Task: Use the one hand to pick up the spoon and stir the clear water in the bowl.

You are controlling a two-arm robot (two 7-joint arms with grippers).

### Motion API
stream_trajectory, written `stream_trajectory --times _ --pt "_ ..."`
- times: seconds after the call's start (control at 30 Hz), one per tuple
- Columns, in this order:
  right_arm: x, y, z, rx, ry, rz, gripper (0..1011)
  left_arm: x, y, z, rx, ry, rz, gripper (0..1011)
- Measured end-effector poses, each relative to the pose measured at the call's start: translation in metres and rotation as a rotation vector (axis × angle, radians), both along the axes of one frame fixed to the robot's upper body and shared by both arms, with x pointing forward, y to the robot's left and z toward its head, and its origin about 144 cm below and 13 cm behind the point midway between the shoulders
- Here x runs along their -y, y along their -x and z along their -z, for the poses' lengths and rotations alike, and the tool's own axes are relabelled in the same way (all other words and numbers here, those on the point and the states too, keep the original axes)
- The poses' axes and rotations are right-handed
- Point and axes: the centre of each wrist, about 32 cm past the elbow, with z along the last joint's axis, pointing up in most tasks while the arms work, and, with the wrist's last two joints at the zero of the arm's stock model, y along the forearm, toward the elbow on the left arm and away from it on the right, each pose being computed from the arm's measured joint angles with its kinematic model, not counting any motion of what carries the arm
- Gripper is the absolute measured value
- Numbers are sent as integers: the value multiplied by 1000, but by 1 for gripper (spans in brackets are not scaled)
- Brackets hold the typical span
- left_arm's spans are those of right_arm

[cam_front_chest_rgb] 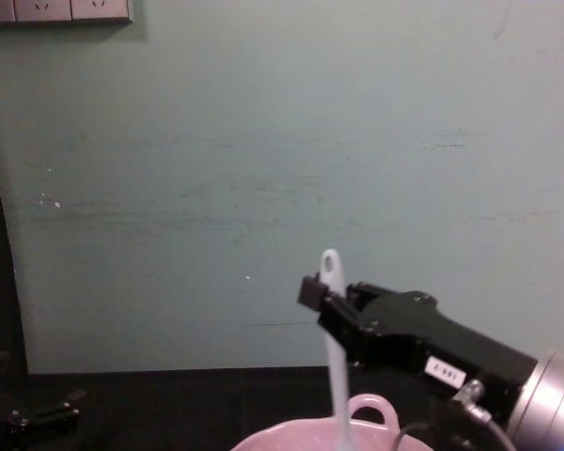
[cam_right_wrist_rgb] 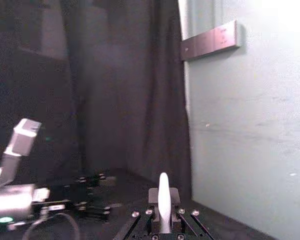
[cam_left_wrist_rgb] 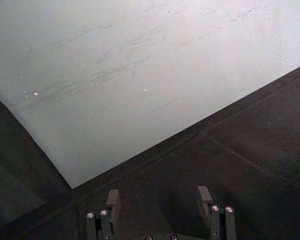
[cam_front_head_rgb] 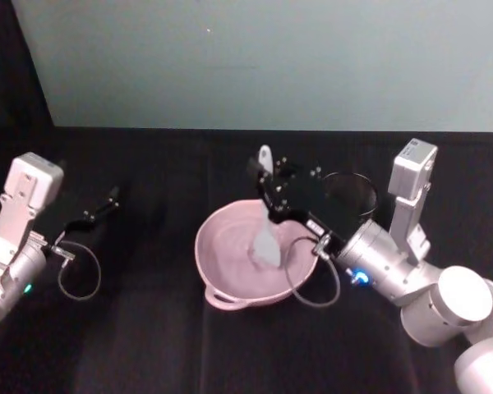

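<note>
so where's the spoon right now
In the head view the spoon stands upright at centre, held by the right gripper, scoop down inside the pink bowl. Left gripper idles far left.

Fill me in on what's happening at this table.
The right claw is shut on the white spoon, holding it upright with its scoop down inside the pink bowl, in position to stir. The left claw hangs open over the black table off to the left, away from the bowl.
</note>
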Motion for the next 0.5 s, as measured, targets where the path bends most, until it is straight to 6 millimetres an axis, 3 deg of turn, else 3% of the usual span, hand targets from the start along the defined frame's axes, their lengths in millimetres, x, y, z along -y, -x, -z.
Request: stream_trajectory --times 0.23,0.5 --pt "-22 4 4 -30 -28 -53 119 0 0 0 0 0 0 1011" --pt "-42 -12 9 -10 -55 -21 119 0 0 0 0 0 0 1011"
